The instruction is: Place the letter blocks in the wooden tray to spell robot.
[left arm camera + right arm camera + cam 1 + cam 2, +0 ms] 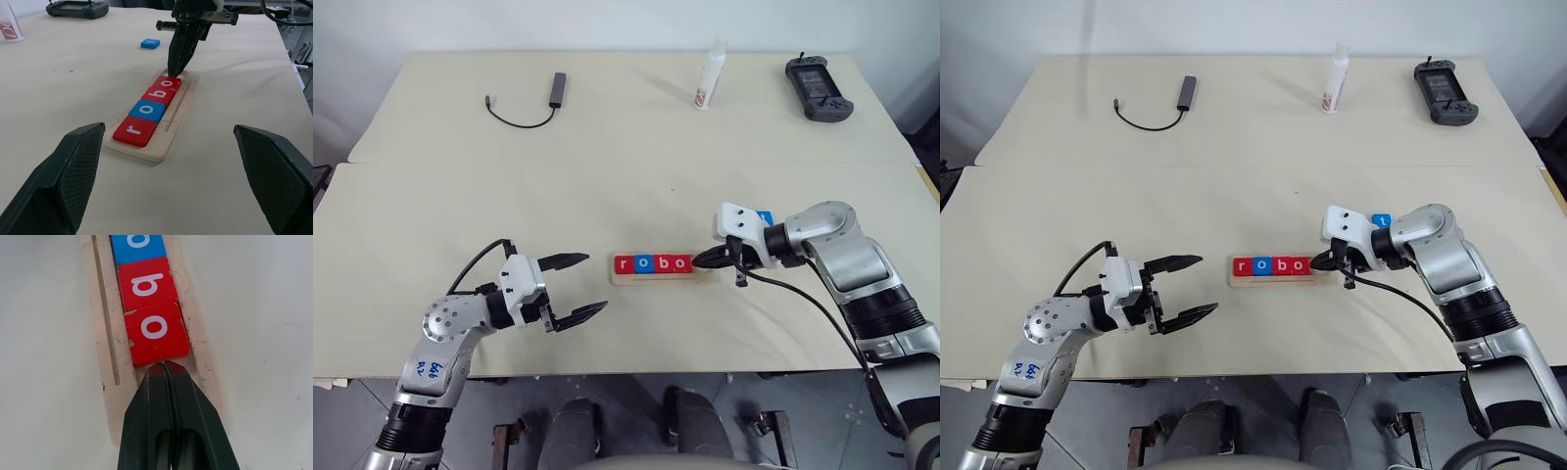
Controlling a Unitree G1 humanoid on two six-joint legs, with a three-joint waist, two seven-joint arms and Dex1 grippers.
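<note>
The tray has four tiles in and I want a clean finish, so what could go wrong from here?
1. The shut right gripper has its tips against the last red o tile in the tray; more pushing could lift the tile or slide the tray.
2. The blue t tile lies on the table behind that arm, which partly hides it from the head views, so picking it up may be awkward.
3. The end slot is occupied by the fingertips for now.

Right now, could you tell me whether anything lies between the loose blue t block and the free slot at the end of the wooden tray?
Only the shut right gripper, its tips in the wooden tray at that free end. The t block lies on bare table beyond it.
</note>
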